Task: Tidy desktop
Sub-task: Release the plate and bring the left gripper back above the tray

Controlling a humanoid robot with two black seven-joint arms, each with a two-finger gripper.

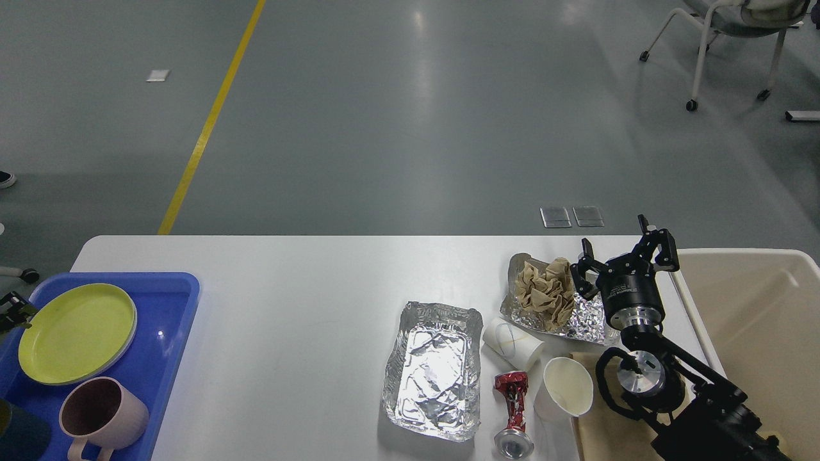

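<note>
The white desktop (288, 307) holds litter at its right end: a foil tray (432, 371), a brown paper wad (544, 291) on crumpled foil (580, 323), a tipped paper cup (512, 342), a second paper cup (567, 387) and a crushed red can (512, 413). My right gripper (624, 251) is open and holds nothing, just right of the paper wad. Only a small dark part of my left gripper (13, 307) shows at the left edge, beside the yellow-green plate (77, 333).
A blue tray (173, 307) at the left holds the plate, a pink mug (102, 419) and a dark item at the corner. A cream bin (769, 282) stands off the right end. Brown paper (602, 435) lies under my right arm. A chair (724, 38) stands far back.
</note>
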